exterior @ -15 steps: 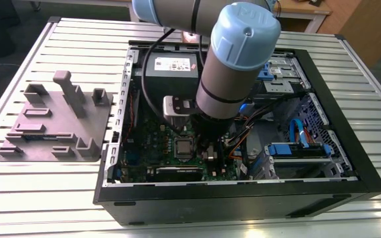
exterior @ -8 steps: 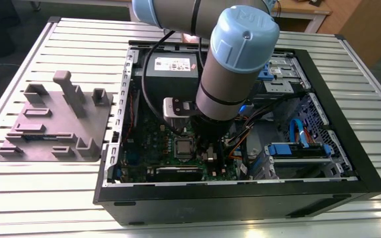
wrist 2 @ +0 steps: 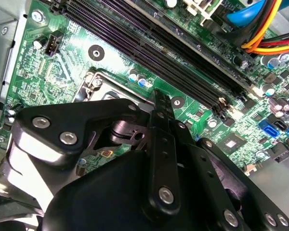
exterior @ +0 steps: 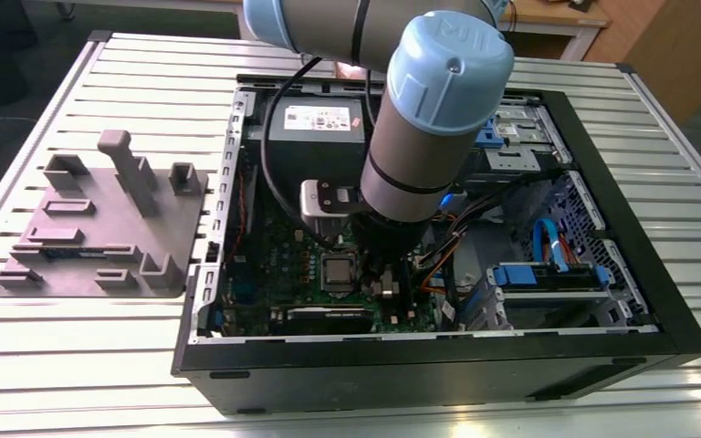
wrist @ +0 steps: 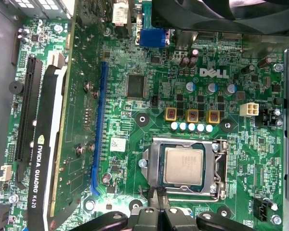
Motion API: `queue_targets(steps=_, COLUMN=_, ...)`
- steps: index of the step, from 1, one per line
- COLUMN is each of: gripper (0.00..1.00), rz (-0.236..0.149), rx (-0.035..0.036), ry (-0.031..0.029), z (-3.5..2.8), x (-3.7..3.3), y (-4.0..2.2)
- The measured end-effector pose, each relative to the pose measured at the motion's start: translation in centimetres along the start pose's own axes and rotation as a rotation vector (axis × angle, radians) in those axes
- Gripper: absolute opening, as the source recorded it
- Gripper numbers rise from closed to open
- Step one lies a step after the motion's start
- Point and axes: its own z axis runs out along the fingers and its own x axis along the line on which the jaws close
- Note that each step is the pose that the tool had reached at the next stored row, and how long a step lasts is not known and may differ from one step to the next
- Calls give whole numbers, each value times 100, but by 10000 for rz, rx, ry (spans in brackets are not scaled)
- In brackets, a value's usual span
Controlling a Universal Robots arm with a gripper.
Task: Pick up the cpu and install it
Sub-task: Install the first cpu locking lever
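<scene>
We find the cpu (wrist: 183,166) seated in its socket (wrist: 184,168), our gripper (wrist: 156,202) pressed together empty at its edge; install step looks finished.

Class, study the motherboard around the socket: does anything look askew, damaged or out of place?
Nothing stands out. The cpu lies flat and square inside its socket frame, and the gripper sits at the frame's edge.

Exterior view high above the case (exterior: 643,228); both wrist views close over the motherboard (wrist: 154,72).
</scene>
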Motion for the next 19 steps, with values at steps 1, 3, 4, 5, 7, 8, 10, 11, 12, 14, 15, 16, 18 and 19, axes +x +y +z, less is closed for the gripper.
queue_targets(steps=1, gripper=10, rz=0, rx=0, ry=0, z=0, x=0, y=-2)
queue_targets(steps=3, gripper=10, rz=0, rx=0, ry=-1, z=0, x=0, y=-7)
queue_targets(steps=4, gripper=10, rz=0, rx=1, ry=-2, z=0, x=1, y=-10)
queue_targets(steps=5, gripper=10, rz=0, rx=1, ry=-2, z=0, x=1, y=-13)
queue_targets(steps=7, gripper=10, rz=-1, rx=1, ry=-2, z=0, x=1, y=-20)
queue_targets(steps=8, gripper=10, rz=0, rx=0, ry=-1, z=0, x=1, y=-24)
queue_targets(steps=10, gripper=10, rz=-1, rx=0, ry=0, z=2, x=2, y=-33)
queue_targets(steps=11, gripper=10, rz=-1, rx=1, ry=0, z=4, x=2, y=-37)
queue_targets(steps=12, gripper=10, rz=-2, rx=1, ry=1, z=6, x=3, y=-45)
queue_targets(steps=14, gripper=10, rz=-3, rx=2, ry=0, z=8, x=3, y=-52)
queue_targets(steps=15, gripper=10, rz=-4, rx=2, ry=-2, z=9, x=3, y=-55)
queue_targets(steps=16, gripper=10, rz=-3, rx=1, ry=-1, z=10, x=3, y=-58)
queue_targets(steps=18, gripper=10, rz=-4, rx=1, ry=0, z=11, x=4, y=-60)
queue_targets(steps=19, gripper=10, rz=-4, rx=1, ry=0, z=12, x=4, y=-61)
